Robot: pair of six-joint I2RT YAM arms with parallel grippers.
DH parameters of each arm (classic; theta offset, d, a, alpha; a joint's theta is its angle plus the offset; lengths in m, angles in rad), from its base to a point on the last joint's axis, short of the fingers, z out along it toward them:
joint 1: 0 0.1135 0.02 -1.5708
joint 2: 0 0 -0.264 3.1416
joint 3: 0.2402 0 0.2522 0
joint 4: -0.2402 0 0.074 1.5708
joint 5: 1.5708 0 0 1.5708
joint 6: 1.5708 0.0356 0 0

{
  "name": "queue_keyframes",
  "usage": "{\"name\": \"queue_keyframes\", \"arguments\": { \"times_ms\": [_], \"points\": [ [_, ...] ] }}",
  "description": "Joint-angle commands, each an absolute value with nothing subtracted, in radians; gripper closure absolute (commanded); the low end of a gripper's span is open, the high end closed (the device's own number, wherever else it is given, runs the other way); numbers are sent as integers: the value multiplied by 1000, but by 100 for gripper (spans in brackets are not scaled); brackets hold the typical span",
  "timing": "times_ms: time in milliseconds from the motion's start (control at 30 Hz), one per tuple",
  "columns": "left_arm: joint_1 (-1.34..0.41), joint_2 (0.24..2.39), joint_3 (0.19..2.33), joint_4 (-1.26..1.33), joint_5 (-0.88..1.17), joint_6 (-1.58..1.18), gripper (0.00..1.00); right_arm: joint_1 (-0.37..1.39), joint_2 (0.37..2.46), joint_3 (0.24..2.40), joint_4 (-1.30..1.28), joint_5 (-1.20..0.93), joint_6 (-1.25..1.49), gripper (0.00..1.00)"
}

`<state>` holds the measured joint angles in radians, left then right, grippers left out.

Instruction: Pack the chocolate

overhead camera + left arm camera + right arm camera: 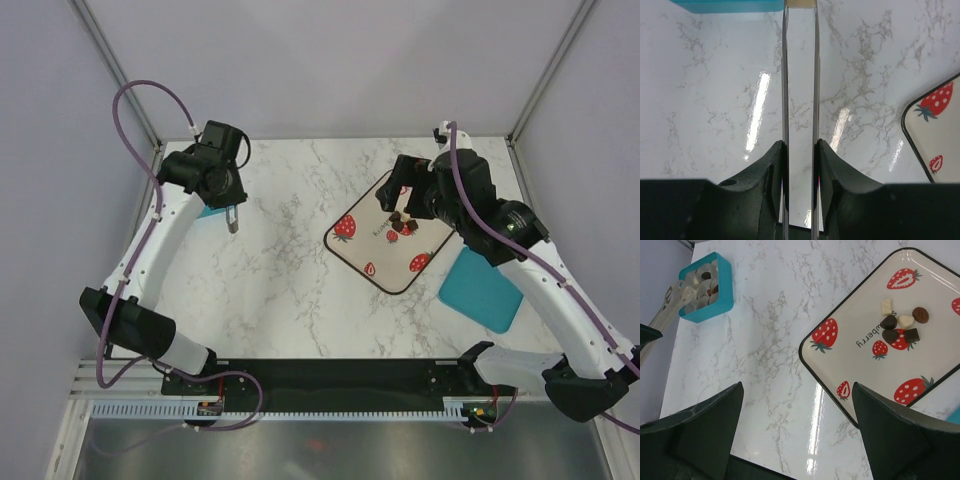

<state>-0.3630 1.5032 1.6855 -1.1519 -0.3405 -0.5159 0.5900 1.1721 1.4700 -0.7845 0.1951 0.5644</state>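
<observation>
While the left end effector (800,152) clamps the tongs (664,312), the right end effector (800,435) gapes empty.

Top cam: chocolate (400,222) too small to count, teal box (211,211) mostly under L arm.

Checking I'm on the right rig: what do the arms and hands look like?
The left arm and right arm have white tubes with black joints, each trailing a purple cable. The left hand and right hand have two matte black wedge-shaped fingers.
</observation>
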Motion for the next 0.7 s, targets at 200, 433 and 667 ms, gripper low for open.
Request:
{"name": "queue_keyframes", "arguments": {
  "times_ms": [200,433,667],
  "points": [
    [-103,1466,1611,-1151,-288,-520,69,592,1261,1514,-827,129,603,2],
    [-8,1517,1643,-1128,-253,-496,68,591,1292,1532,-830,114,578,2],
    [63,1591,1693,-1114,-258,-454,65,591,1301,1542,-830,115,552,2]
  ]
}}
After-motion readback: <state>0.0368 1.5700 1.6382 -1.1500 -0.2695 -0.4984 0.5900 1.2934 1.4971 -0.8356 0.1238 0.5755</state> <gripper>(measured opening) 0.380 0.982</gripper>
